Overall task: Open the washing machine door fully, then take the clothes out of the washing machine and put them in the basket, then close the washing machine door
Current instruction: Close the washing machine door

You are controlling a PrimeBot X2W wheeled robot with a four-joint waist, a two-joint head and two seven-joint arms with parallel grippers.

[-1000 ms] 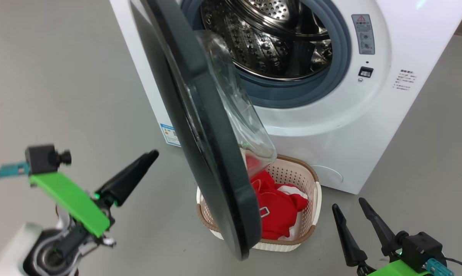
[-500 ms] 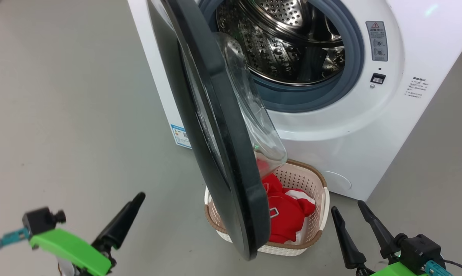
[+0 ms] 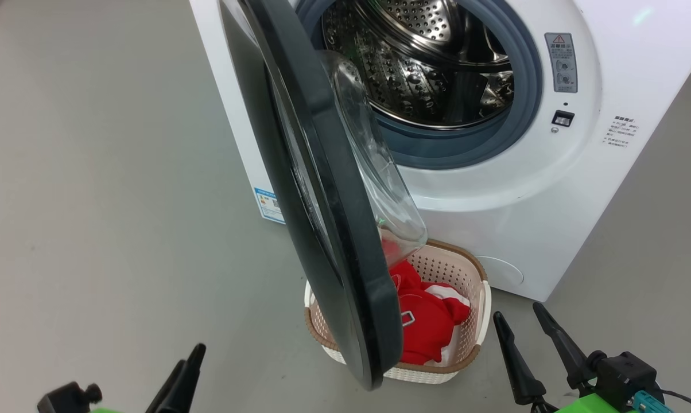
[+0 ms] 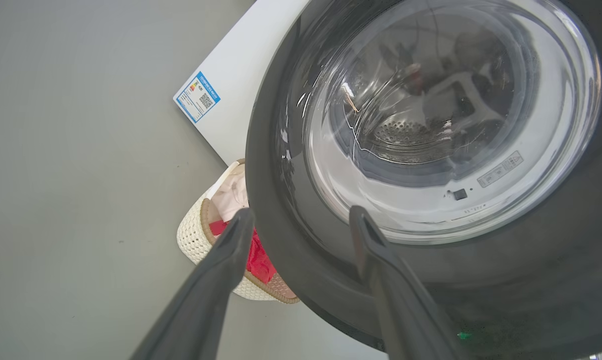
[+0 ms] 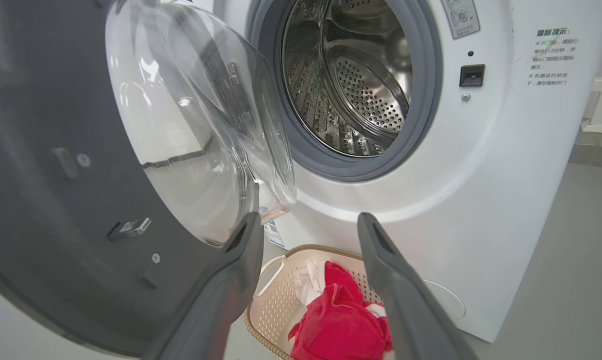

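While the round black-rimmed glass door (image 3: 322, 229) is swung out, red-and-white clothes (image 3: 426, 327) are apparently all piled in the cream perforated plastic basket (image 3: 476, 274) at six o'clock. The left claw (image 4: 301, 212), seven o'clock, and right claw (image 3: 517, 311), five o'clock, are spread, nothing gripped.

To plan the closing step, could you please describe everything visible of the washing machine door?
The washing machine door is round, with a wide glossy black rim and a clear bulging glass bowl. Its dark grey inner face carries a metal latch. It stands swung open, nearly edge-on to the head view, its lower edge in front of the basket. The open left hand points at its outer face, apart from it.
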